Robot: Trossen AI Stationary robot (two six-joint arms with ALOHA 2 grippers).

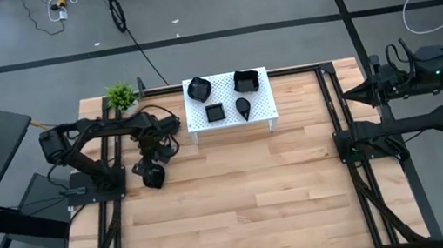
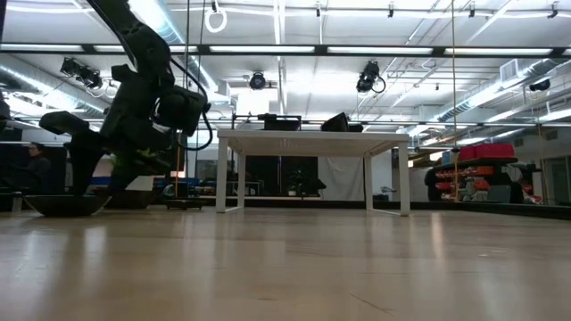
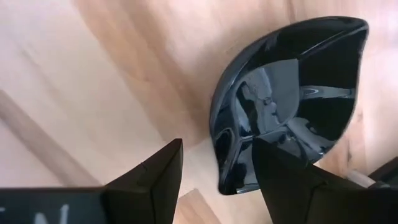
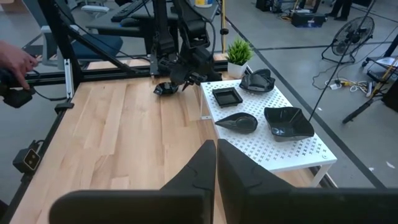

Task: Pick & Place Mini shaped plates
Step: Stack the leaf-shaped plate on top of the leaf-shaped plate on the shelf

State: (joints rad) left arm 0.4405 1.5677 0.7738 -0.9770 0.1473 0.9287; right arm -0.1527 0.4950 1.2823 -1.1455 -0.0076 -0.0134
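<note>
A glossy black wavy-edged mini plate (image 3: 292, 93) lies flat on the wood table near its left side (image 1: 154, 179), and shows low at the left of the low view (image 2: 62, 206). My left gripper (image 3: 217, 146) hangs over it (image 1: 151, 168), pointing down and open. One finger is over the plate's inside, the other outside its rim. Several more black mini plates rest on the white perforated stand (image 1: 263, 109): a wavy one (image 1: 198, 89), a larger squarish one (image 1: 246, 80), a small square one (image 1: 215, 113) and a teardrop one (image 1: 243, 107). My right gripper (image 4: 216, 146) waits shut at the table's right edge (image 1: 349, 94). My left gripper comes at the plate from above, its open fingers on either side of the rim (image 3: 227, 168) at one end of the plate. The plate lies on the table. Whether a finger (image 3: 280, 180) touches the plate, I cannot tell.
A small green potted plant (image 1: 120, 95) stands at the far left corner, beside the stand. Dark frame rails (image 1: 336, 124) run along both sides of the table. Bare wood (image 1: 250, 199) stretches across the near half. A person's hand (image 4: 15, 59) shows beyond the table's edge.
</note>
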